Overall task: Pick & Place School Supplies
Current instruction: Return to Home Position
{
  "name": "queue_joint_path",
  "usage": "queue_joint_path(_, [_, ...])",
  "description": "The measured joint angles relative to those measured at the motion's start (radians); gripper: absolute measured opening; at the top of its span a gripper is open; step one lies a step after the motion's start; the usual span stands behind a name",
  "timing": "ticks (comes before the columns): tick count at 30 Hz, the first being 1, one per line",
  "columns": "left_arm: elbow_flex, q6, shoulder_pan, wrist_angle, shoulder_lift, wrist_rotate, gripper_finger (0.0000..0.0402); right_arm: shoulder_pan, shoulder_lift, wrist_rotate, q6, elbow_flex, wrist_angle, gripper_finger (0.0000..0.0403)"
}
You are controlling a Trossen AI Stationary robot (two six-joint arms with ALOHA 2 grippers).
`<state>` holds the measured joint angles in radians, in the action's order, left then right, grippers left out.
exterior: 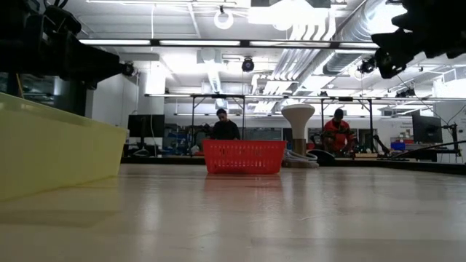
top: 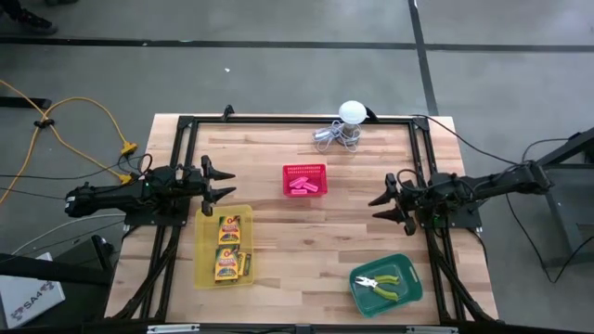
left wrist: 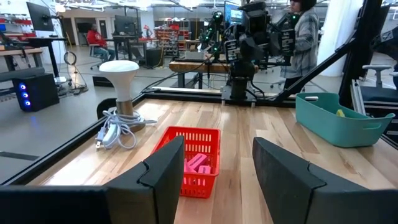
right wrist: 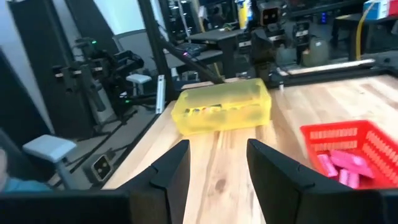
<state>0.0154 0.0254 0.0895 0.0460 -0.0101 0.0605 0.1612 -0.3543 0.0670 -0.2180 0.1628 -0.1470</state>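
Note:
Crayon boxes (top: 228,246) lie flat in the yellow tray (top: 201,252) at the near left. Pink erasers (top: 304,186) lie in the red basket (top: 305,169) at the table's middle. The pliers (top: 382,285) lie in the green tray (top: 410,266) at the near right. My left gripper (top: 225,184) hovers open and level at the left edge, pointing toward the red basket (left wrist: 194,140). At the right edge my right gripper (top: 377,210) hovers open and level, pointing across the table at the yellow tray (right wrist: 224,109). Neither has anything between its fingers.
A white ball on a stand with coiled wire (top: 345,127) sits at the far edge, behind the red basket. A black frame (top: 297,120) runs around the tabletop. Bare wood lies between the trays. People are at work in the room beyond the table.

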Motion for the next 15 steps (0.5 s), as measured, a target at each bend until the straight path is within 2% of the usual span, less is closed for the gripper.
queue_joint_path(15, [0.0,0.0,0.0,0.0,0.0,0.0,0.0184,0.0,0.136,0.014,-0.046,-0.125,-0.005,0.0149])
